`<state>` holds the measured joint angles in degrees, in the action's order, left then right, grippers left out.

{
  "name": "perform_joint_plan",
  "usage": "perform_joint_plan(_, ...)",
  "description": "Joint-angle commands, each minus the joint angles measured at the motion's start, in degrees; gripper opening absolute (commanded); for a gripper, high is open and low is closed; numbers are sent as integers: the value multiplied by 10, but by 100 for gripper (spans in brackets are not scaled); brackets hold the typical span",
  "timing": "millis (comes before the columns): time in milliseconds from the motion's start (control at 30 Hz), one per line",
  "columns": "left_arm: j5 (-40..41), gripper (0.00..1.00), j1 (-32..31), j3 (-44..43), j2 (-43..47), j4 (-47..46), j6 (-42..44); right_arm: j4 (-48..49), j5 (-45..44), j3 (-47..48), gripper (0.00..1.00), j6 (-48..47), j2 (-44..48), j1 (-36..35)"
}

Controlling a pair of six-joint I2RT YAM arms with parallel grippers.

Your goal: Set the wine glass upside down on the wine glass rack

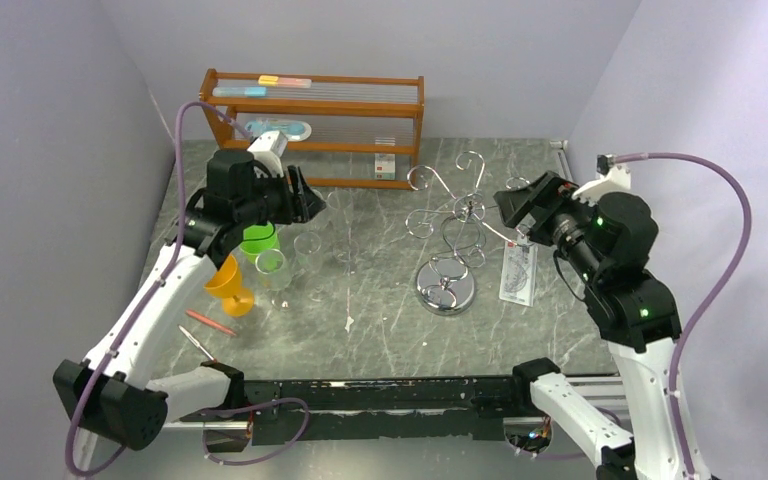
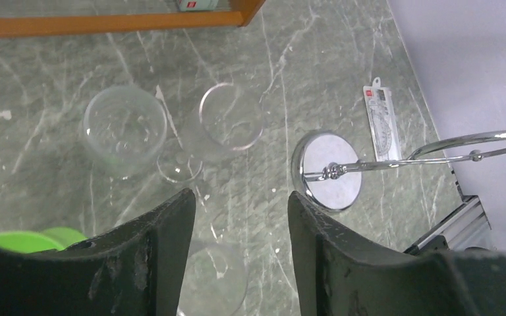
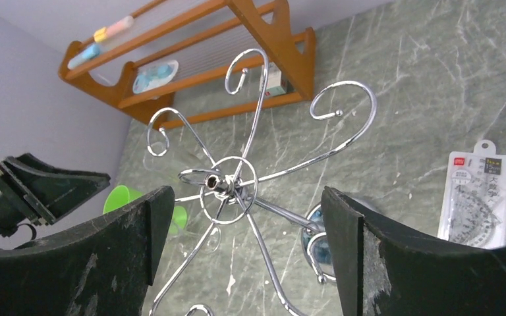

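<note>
Glasses [image 2: 124, 128] under parted left gripper [image 2: 240, 197]; right gripper [image 3: 247, 194] wide, facing wine glass rack [image 1: 445, 288]

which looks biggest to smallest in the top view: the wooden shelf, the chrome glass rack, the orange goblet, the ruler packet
1. wooden shelf
2. chrome glass rack
3. orange goblet and ruler packet: these look about alike, so they are not ranked against each other.

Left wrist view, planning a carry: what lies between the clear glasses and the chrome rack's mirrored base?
Only bare grey marbled tabletop between nearest clear glass and mirrored base, left wrist view.
</note>
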<state>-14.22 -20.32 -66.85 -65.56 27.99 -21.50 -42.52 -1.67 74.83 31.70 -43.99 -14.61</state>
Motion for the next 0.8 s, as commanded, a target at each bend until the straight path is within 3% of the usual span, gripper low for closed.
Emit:
perform_joint_plan(0,-12,61,-20,-45,-37,-51,-9,-31,23,19,87,10,-35,4)
perform_joint_plan(100,13,63,-27,-42,-53,-62,-13,-52,18,19,86,31,-49,4)
perform_joint_plan(300,27,64,-28,-21,-50,-74,-14,-1,70,-15,81,20,-44,4)
perform_joint_plan(567,50,67,-28,-16,-32,-69,-3,-21,38,36,81,-17,-58,4)
perform_joint_plan(767,36,67,-28,-15,-35,-73,-4,34,179,21,81,-59,-61,4)
